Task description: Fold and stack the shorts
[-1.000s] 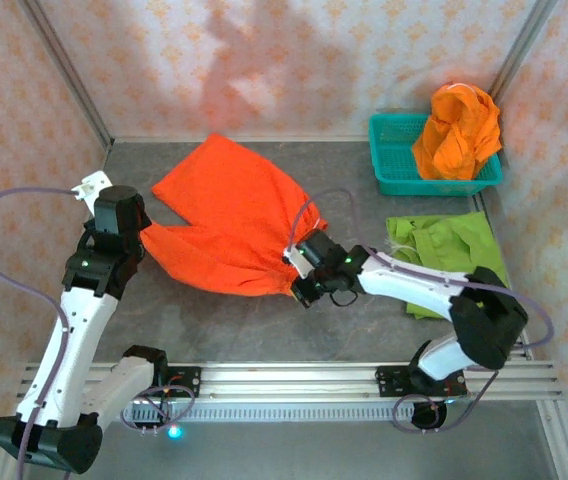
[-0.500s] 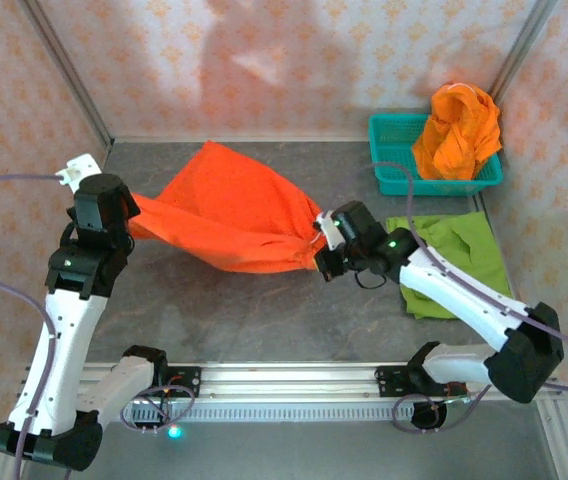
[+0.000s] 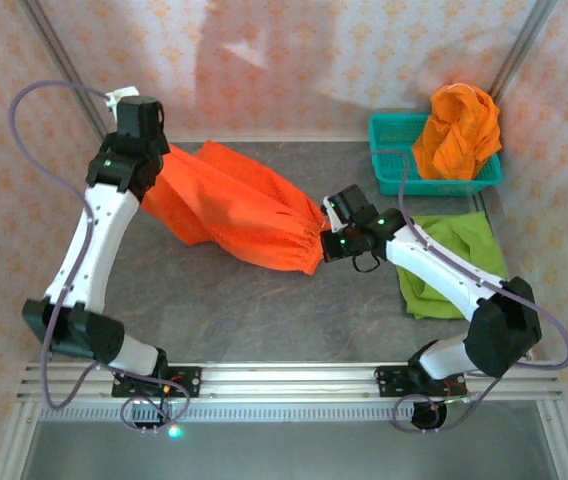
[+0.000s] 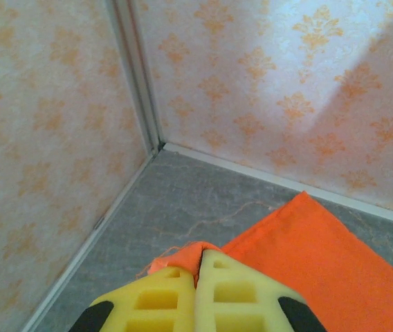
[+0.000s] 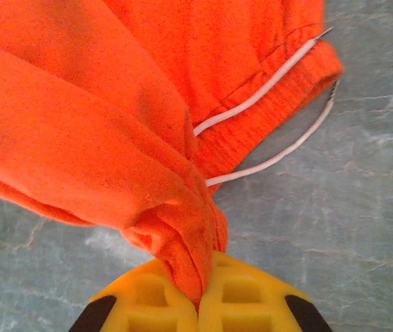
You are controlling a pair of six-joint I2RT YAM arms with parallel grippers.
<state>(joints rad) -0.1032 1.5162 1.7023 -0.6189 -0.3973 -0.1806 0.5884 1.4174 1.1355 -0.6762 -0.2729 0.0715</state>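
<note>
A pair of bright orange shorts [image 3: 239, 210] is stretched across the middle of the table between both arms. My left gripper [image 3: 156, 150] is at the back left corner, shut on a leg hem of the orange shorts [image 4: 186, 257]. My right gripper [image 3: 326, 235] sits mid-table, shut on the gathered waist end [image 5: 183, 242], whose white drawstring [image 5: 279, 155] trails onto the table. Lime green shorts [image 3: 454, 255] lie flat at the right. More orange shorts [image 3: 456, 130] are heaped in the basket.
The teal plastic basket [image 3: 389, 165] stands at the back right corner. Patterned walls close in the back and both sides, with a corner post [image 4: 134, 76] close to my left gripper. Bare grey tabletop [image 3: 264, 320] runs along the front.
My left gripper has carried its end of the orange shorts back and rightward to the rear wall. My right gripper moved back and to the right with the waist, folding the cloth into a narrower band.
</note>
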